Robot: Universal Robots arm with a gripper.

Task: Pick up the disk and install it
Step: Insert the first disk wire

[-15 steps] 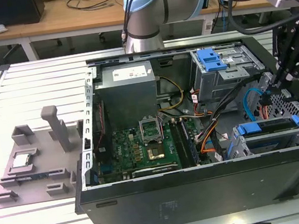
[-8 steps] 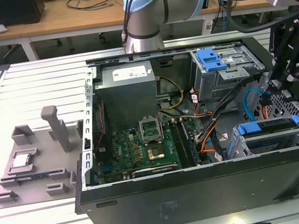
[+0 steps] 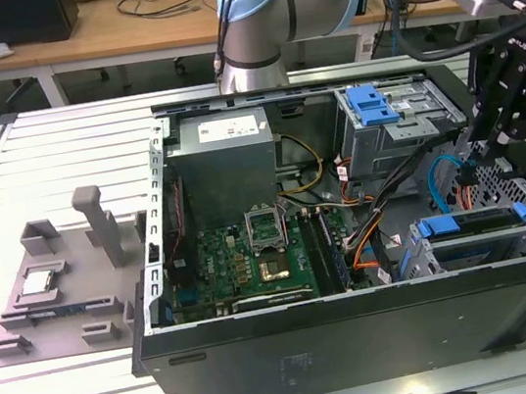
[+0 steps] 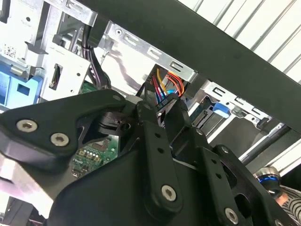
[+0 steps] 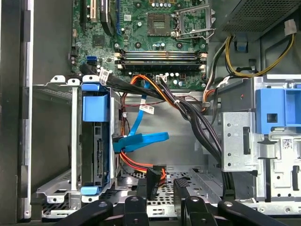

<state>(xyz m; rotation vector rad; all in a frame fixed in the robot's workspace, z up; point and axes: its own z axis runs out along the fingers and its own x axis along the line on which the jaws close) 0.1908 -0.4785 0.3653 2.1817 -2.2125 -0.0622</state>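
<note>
The fingers [image 5: 188,205] are open near a black connector [image 5: 153,181] just beside the caged disk [image 5: 99,150].

Support surface: white slatted metal table [image 3: 55,129], filling most of the exterior view. Lying directly on it: an open black computer case [image 3: 364,340], centre to right of frame; a grey plastic fixture tray [image 3: 55,297], left of frame, just beside the case.
</note>
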